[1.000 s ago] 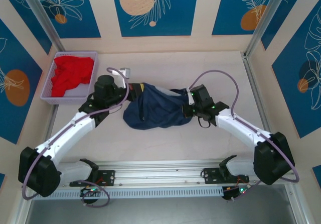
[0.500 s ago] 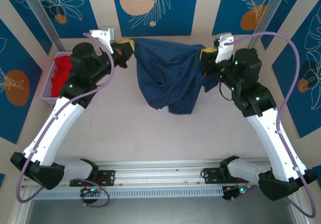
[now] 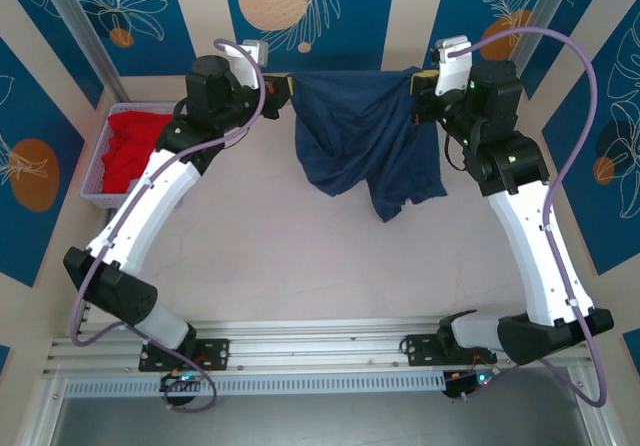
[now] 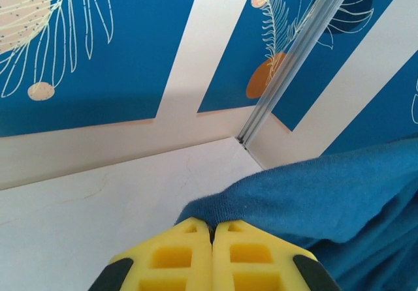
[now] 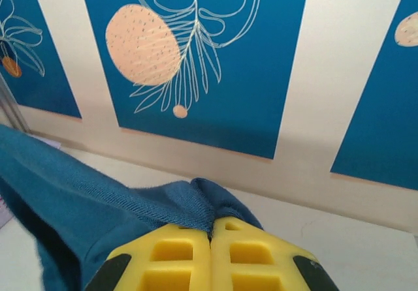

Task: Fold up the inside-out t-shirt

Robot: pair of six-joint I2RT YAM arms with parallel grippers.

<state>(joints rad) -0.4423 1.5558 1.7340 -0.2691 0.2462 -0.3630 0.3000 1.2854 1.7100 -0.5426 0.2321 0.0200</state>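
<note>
One t-shirt (image 3: 365,146) hanging far centre, left gripper (image 4: 211,229) and right gripper (image 5: 210,229) each clamped on its top edge (hem or shoulders, can't tell). One basket (image 3: 150,105) far left, one red garment (image 3: 140,148) inside.

Lighting bright, diffuse and even across the bench (image 3: 300,256) — shadows soft and faint (darker only in the folds of the t-shirt (image 3: 350,136)). Overhead view sharp throughout. Wrist views crisp on the cloth weave — wide-angle lean toward frame edges.
</note>
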